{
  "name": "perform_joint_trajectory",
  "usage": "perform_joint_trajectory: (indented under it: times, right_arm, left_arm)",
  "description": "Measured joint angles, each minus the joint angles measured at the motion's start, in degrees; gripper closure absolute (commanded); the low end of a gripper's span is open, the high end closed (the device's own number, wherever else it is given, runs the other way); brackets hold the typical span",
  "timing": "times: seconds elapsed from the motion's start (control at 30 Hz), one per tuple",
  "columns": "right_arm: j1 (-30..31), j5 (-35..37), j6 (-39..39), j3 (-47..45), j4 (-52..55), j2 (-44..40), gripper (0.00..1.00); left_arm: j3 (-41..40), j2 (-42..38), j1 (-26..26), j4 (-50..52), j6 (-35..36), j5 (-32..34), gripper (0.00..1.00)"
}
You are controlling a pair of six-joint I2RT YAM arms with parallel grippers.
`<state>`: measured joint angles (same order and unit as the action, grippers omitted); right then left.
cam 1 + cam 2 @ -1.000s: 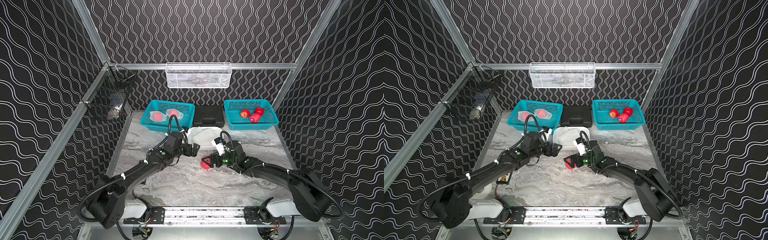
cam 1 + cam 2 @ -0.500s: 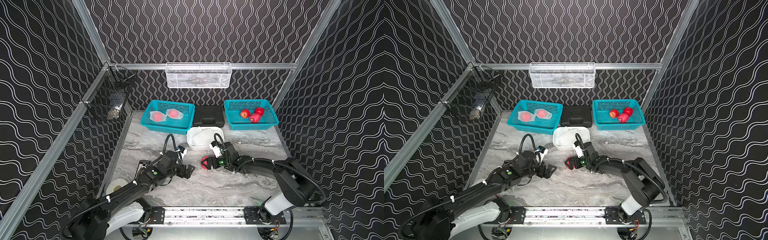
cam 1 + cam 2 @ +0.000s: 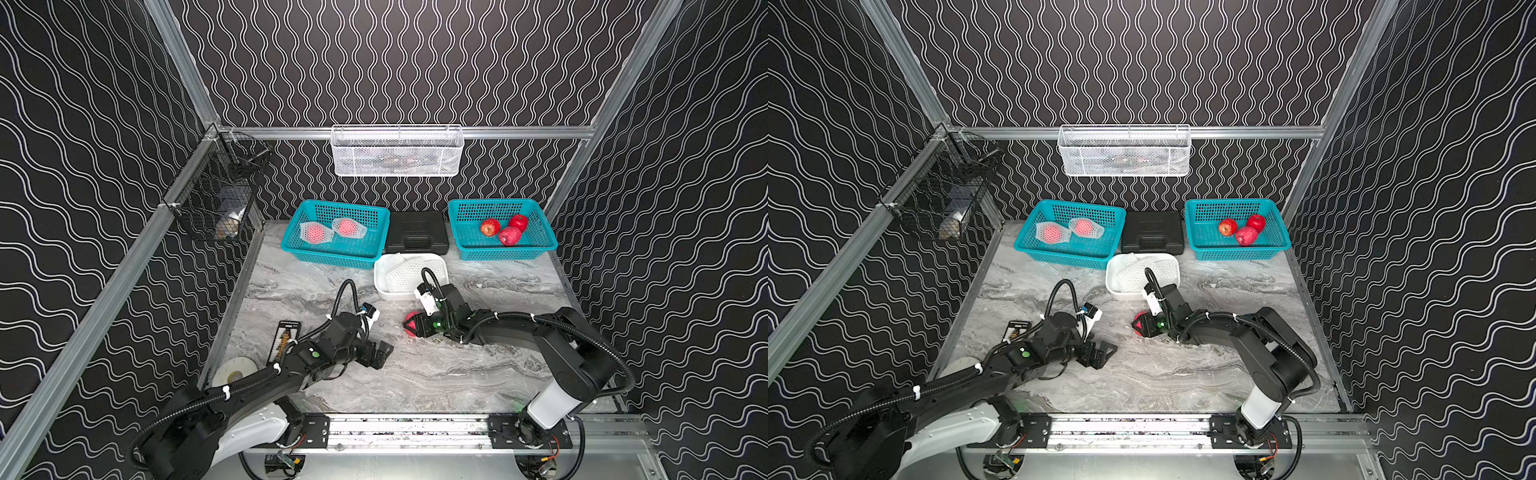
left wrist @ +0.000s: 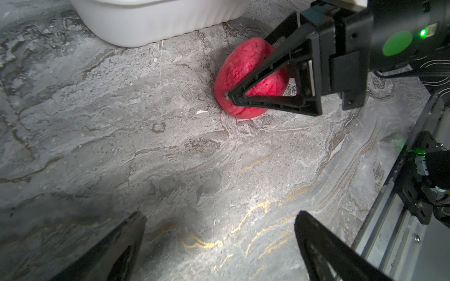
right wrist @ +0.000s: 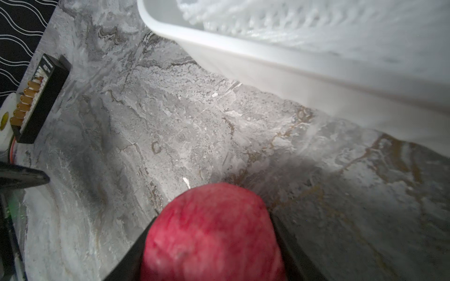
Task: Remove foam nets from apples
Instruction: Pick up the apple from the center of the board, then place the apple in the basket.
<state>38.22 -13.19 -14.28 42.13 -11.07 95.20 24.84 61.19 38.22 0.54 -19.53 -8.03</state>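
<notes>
Plainly, the bare, red-streaked apple (image 4: 235, 70) sits pinched in the right claw (image 3: 410, 325).

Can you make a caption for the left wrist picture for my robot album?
Right end effector grips a bare apple on the table near the tub; left end effector open.

Left gripper (image 3: 381, 353) spread wide, right gripper (image 3: 412, 326) clamping apple (image 5: 211, 231)

Red apple (image 4: 233, 70) on marble table (image 4: 170, 150), right gripper (image 4: 247, 68) jaws seemingly clamping it
</notes>
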Motion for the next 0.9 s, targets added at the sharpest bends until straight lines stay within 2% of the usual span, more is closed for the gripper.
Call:
perform_joint_trajectory:
  times: [0.1, 0.37, 0.57, 0.7, 0.9]
  right_arm:
    - [0.0, 0.0, 0.0, -0.8, 0.0, -1.6, 0.63]
    - [-2.0, -2.3, -0.4, 0.3, -1.6, -9.1, 0.67]
    - [-13.4, -7.1, -5.6, 6.3, -5.8, -8.7, 0.73]
    - [-21.2, -8.2, -8.9, 10.5, -6.4, -6.3, 0.73]
    - [-30.1, -8.9, -10.8, 17.6, -6.4, -0.3, 0.74]
  left_arm:
    - [0.0, 0.0, 0.0, -1.0, 0.2, 0.8, 0.01]
    - [2.3, -1.7, 0.0, -4.8, 1.3, 2.9, 0.01]
    - [7.0, 0.3, 0.0, -12.9, 2.8, 4.7, 0.01]
    - [12.3, 5.7, 0.0, -17.4, 3.4, 2.6, 0.01]
    - [20.0, 15.3, 0.9, -18.3, 5.4, -0.2, 0.01]
